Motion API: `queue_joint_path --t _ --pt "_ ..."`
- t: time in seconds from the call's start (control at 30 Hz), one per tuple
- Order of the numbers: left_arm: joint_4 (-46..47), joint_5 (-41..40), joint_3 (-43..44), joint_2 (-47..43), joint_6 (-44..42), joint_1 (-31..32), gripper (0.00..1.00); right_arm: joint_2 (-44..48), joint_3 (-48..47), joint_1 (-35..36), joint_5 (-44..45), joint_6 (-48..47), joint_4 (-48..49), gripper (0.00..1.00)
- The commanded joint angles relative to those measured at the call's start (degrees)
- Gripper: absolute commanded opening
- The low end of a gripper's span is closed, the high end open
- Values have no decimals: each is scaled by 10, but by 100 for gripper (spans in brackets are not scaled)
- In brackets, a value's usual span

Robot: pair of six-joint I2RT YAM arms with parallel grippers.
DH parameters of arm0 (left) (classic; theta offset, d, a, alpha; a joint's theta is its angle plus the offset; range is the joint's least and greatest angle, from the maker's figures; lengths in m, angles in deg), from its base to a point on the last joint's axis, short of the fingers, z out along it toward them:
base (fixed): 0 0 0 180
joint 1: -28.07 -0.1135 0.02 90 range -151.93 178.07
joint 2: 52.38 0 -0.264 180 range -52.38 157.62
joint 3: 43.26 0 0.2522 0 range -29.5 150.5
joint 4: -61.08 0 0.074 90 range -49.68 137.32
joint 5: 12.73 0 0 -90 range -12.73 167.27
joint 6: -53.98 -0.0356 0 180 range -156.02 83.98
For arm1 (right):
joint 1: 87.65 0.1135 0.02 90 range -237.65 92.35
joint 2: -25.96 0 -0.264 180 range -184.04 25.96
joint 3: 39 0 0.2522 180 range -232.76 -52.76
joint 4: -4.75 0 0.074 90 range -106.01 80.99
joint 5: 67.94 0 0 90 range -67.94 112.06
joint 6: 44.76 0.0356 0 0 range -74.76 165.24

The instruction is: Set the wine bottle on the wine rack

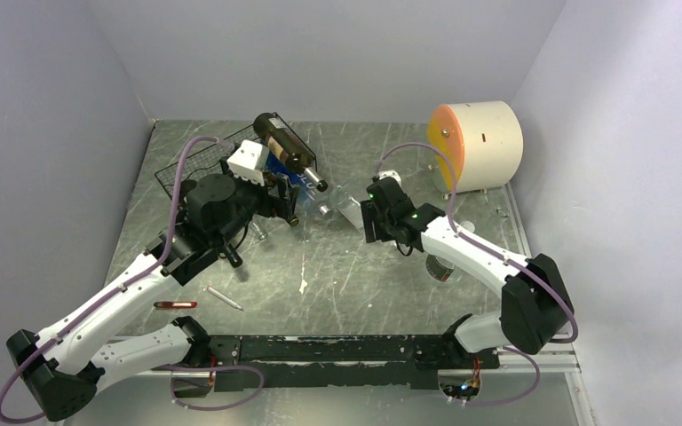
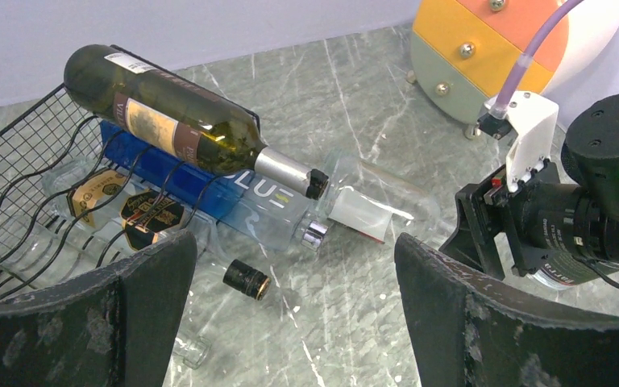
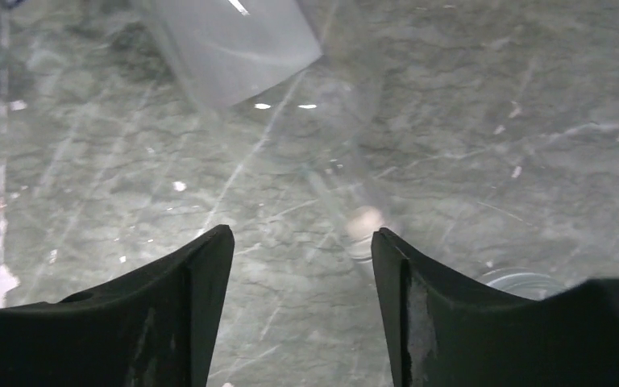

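Note:
The black wire-mesh wine rack (image 1: 197,165) stands at the back left; it also shows in the left wrist view (image 2: 24,161). A dark green wine bottle (image 2: 177,121) lies across its top tier, neck pointing right, also seen from above (image 1: 286,149). A blue bottle (image 2: 234,197) lies under it. A clear bottle (image 1: 344,206) with a white label lies flat on the table right of the rack. My left gripper (image 2: 294,246) is open and empty, just in front of the rack. My right gripper (image 3: 302,238) is open and empty, at the clear bottle's neck (image 3: 359,222).
Bottles with black-gold labels (image 2: 149,214) lie in the rack's lower tier, one black-capped neck (image 2: 246,278) sticking out. A cream drum with an orange face (image 1: 479,142) stands at the back right. A red pen (image 1: 175,304) and a thin stick (image 1: 222,297) lie front left.

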Motion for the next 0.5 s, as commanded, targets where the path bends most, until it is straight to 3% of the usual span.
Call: queue_joint_path --t 0.0,0.2,0.47 --pt "-4 -12 11 -4 -7 1 96 -18 -5 -20 45 -29 -16 70" --pt "-5 -12 13 -3 -9 0 96 -52 -4 -55 -47 -77 16 71" --pt "-5 -18 8 -10 -8 0 96 -110 -25 -56 -124 -107 16 61"
